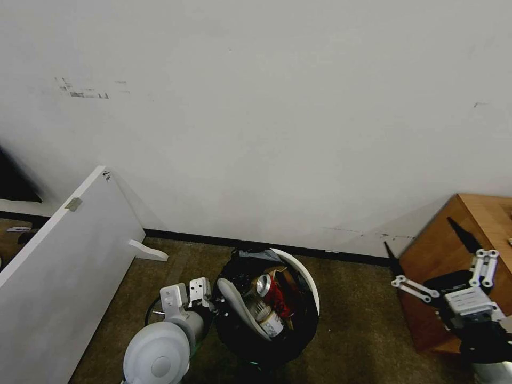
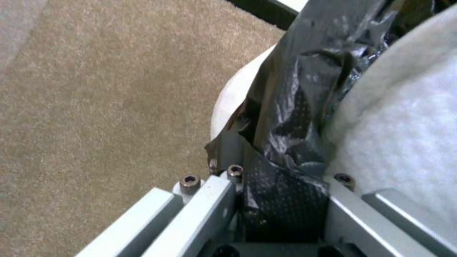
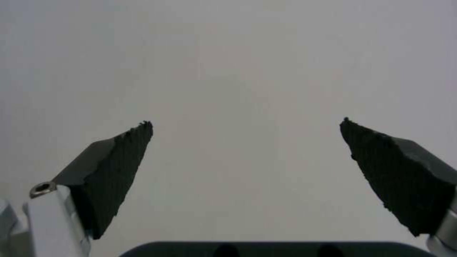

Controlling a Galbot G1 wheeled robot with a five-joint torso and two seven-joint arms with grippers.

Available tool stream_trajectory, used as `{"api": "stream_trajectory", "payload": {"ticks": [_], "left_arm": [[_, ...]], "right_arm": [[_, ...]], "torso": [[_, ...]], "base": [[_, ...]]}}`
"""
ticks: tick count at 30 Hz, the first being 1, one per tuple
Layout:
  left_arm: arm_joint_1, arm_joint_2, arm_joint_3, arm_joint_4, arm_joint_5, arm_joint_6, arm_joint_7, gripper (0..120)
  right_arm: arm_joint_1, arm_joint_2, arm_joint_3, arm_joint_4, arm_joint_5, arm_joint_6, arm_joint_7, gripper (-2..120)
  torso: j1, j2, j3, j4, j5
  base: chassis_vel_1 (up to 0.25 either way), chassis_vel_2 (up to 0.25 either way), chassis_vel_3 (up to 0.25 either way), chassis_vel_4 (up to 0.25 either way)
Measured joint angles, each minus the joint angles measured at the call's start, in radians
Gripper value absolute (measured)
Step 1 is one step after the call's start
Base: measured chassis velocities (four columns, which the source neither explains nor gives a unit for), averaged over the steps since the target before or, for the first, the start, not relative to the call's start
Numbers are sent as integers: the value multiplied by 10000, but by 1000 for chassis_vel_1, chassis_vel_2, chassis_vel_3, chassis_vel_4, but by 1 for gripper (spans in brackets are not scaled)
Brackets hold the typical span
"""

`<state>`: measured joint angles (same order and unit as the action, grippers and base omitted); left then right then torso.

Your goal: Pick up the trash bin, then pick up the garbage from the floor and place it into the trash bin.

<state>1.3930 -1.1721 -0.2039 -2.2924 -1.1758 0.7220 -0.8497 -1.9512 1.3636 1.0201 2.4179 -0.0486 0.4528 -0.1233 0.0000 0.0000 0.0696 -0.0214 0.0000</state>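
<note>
The small round white plastic trash bin (image 1: 305,277), lined with a crinkly black bag, hangs above the brown carpet (image 1: 352,330) near the white wall's dark baseboard (image 1: 213,239). The left gripper (image 1: 205,298) holds the bin at its rim, on the side far from the wooden cabinet (image 1: 458,234); its fingers are clamped on the rim and bag. Inside the bin lie a red can (image 1: 269,288), a white slipper (image 1: 237,306) and a brown paper bag (image 1: 288,277). The right gripper (image 1: 426,250) is raised before the cabinet, beside the bin, with its black fingers wide apart and nothing between them.
</note>
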Motion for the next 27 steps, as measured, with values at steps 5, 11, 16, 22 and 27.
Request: {"api": "stream_trajectory", "payload": {"ticks": [5, 11, 16, 22, 27], "left_arm": [[0, 32, -29, -34, -3, -7, 0, 0], [83, 145, -105, -163, -17, -25, 0, 0], [51, 151, -115, -166, -27, -37, -5, 0], [3, 119, -115, -140, -34, -43, -10, 0], [-20, 112, -120, -118, -34, -45, -16, 0]], "right_arm": [[70, 84, 97, -30, 100, -35, 85, 100], [190, 232, 350, -103, 208, -272, 289, 100], [252, 211, 417, -134, 333, -505, 441, 100], [249, 151, 433, -160, 432, -556, 468, 100], [252, 101, 383, -178, 584, -620, 480, 100]], "torso": [[0, 1, 0, -1, 0], [0, 0, 0, -1, 0], [0, 0, 0, -1, 0], [0, 0, 0, -1, 0], [0, 0, 0, -1, 0]], "base": [[0, 0, 0, 0], [0, 0, 0, 0], [0, 0, 0, 0], [0, 0, 0, 0], [0, 0, 0, 0]]}}
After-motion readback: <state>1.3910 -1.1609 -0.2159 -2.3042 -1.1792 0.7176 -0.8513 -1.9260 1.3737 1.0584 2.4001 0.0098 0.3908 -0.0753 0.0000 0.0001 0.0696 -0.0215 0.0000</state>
